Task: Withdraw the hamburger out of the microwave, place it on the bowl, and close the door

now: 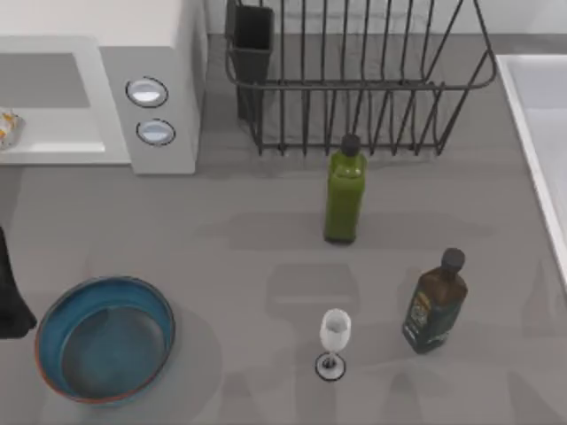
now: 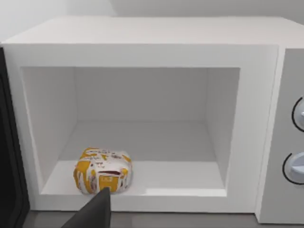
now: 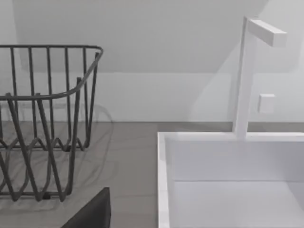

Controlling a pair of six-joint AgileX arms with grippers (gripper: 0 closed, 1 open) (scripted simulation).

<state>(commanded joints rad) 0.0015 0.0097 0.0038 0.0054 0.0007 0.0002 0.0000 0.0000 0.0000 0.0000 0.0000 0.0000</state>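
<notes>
Your hamburger (image 2: pixel 102 170) sits inside the microwave (image 2: pixel 142 42), on the cavity floor near the front lip and toward the hinge-side wall. From above, you see it (image 1: pixel 7 128) at the table's left edge, within the open cavity. The microwave (image 1: pixel 151 44) occupies the far-left corner of the table, with its two knobs (image 1: pixel 147 91) facing forward on its front panel. The door (image 2: pixel 9 156) stands open; you see it as a dark panel at the cavity's side in the left wrist view.

The bowl (image 1: pixel 55 312) rests at the near-left corner of the table, well apart from the microwave and holding nothing.

Your left arm (image 1: pixel 11 292) shows as a dark shape at the table's left edge, between the microwave and the bowl. One dark fingertip (image 2: pixel 95 211) of the left gripper appears just in front of the hamburger, not touching it; you cannot tell how its claw is set.

Farther out, a wire rack (image 1: pixel 354 80) stands at the far edge, a green bottle (image 1: pixel 345 190) just in front of it. A wine glass (image 1: pixel 334 341) and a dark bottle (image 1: pixel 434 303) stand near the front edge. A white sink (image 3: pixel 228 180) lies along the right edge. For the right gripper, one fingertip (image 3: pixel 92 213) shows near the rack (image 3: pixel 42 123); you cannot tell its claw state.
</notes>
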